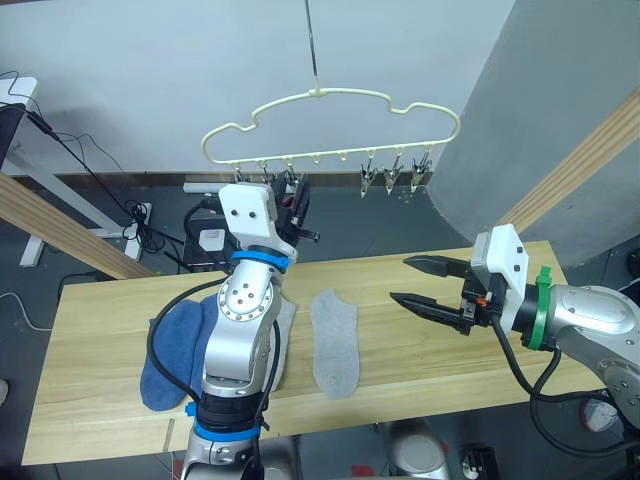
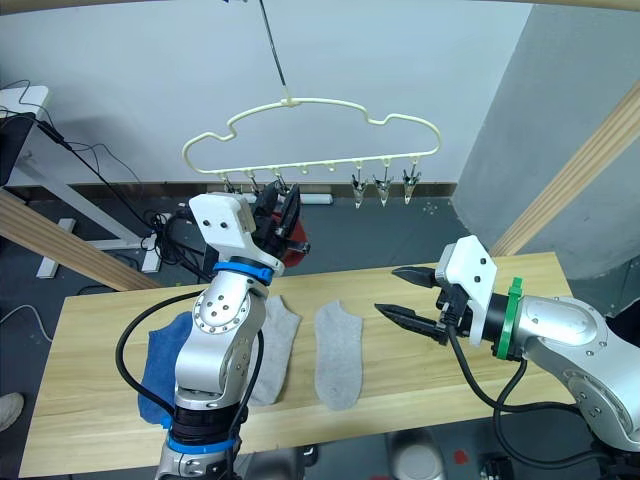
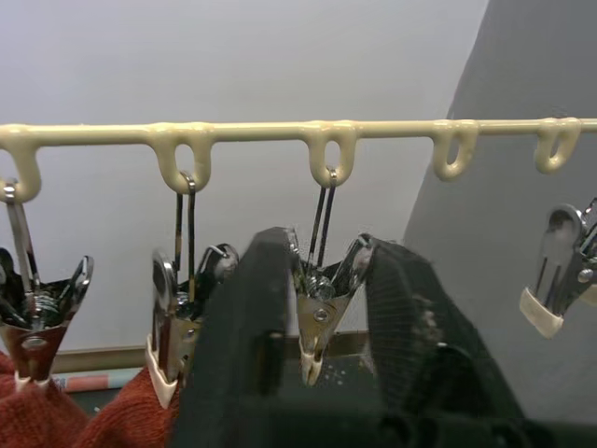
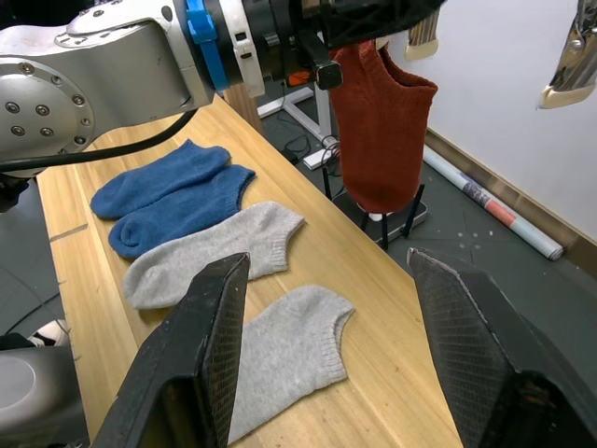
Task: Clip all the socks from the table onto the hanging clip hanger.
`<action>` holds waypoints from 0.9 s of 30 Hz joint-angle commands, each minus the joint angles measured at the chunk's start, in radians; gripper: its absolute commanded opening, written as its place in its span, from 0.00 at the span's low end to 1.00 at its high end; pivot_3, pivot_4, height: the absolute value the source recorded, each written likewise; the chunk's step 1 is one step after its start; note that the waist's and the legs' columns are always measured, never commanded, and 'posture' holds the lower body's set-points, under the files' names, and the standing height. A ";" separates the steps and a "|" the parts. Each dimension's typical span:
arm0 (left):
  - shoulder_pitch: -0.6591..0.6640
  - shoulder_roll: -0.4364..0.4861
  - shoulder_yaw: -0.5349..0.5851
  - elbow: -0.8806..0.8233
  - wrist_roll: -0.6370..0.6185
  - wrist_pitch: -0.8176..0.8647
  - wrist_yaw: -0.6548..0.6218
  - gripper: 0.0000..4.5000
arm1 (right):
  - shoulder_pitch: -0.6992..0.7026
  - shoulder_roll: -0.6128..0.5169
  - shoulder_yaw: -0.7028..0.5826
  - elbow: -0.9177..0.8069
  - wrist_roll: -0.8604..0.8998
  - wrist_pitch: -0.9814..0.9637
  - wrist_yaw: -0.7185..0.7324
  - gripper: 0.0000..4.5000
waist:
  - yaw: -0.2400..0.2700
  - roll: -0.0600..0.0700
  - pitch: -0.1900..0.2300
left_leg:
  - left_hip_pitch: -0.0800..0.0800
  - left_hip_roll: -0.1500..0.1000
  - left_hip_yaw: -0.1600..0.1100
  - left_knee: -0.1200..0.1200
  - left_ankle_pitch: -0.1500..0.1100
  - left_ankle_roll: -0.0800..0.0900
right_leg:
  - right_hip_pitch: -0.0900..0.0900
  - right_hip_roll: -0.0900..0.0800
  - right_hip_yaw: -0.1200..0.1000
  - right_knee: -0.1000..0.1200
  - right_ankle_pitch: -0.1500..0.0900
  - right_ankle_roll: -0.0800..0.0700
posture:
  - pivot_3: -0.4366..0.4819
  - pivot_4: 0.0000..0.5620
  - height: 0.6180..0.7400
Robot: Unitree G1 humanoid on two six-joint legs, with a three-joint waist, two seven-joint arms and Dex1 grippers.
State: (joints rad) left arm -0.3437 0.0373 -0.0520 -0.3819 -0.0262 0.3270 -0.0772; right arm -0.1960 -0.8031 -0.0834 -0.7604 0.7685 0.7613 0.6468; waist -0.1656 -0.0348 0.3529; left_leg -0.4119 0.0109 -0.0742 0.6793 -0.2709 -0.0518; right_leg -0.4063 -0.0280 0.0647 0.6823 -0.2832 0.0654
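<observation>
- Fingers (image 3: 247,345) of the left gripper (image 3: 312,355) stand apart on either side of one metal clip (image 3: 317,322), the third from the hanger's left end; whether they press on it cannot be told.
- Left gripper is raised to the bar of the clip hanger (image 1: 330,130), under its left half.
- Right gripper (image 1: 420,283) hovers above the right part of the table (image 1: 430,365), fingers wide apart, holding nothing.
- Clip hanger: thin pale-gold wire, wavy top, long hook, loops along the bar with small metal clips hanging from them.
- Rust red sock (image 4: 381,126) hangs from a clip just beside the left gripper; red knit (image 3: 89,420) sits under the two left clips in the left wrist view.
- Two blue socks (image 4: 173,196) lie side by side at the table's left.
- Two light grey socks, one (image 4: 210,254) next to the blue pair, the other (image 1: 335,342) near the table's middle, flat, slightly apart.
</observation>
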 commanded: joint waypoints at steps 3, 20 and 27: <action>-0.020 0.009 -0.003 -0.018 0.008 0.010 0.003 0.73 | 0.007 0.000 -0.009 -0.034 0.003 -0.018 0.004 0.63 | 0.000 0.000 0.000 | 0.000 0.000 0.000 0.000 0.000 0.000 | 0.000 0.000 0.000 0.000 0.000 0.000 | 0.12 0.53 1.00; -0.006 0.033 -0.045 -0.016 0.040 0.004 -0.006 0.73 | 0.002 0.004 -0.018 -0.032 0.024 -0.006 -0.001 0.63 | 0.000 0.000 -0.001 | 0.000 0.000 0.000 0.000 0.000 0.000 | 0.000 0.000 0.000 0.000 0.000 0.000 | 0.12 0.52 1.00; -0.018 0.024 -0.041 -0.006 0.032 0.021 0.001 0.73 | -0.002 0.003 -0.020 -0.036 0.030 0.002 -0.003 0.63 | 0.000 0.000 -0.001 | 0.000 0.000 0.000 0.000 0.000 0.000 | 0.000 0.000 0.000 0.000 0.000 0.000 | 0.11 0.53 1.00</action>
State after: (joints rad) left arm -0.3550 0.0707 -0.0918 -0.3692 0.0055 0.3505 -0.0787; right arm -0.1926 -0.8008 -0.0845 -0.7604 0.7755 0.7712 0.6462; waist -0.1660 -0.0347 0.3521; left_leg -0.4119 0.0111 -0.0742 0.6794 -0.2709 -0.0518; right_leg -0.4063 -0.0281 0.0647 0.6825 -0.2831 0.0654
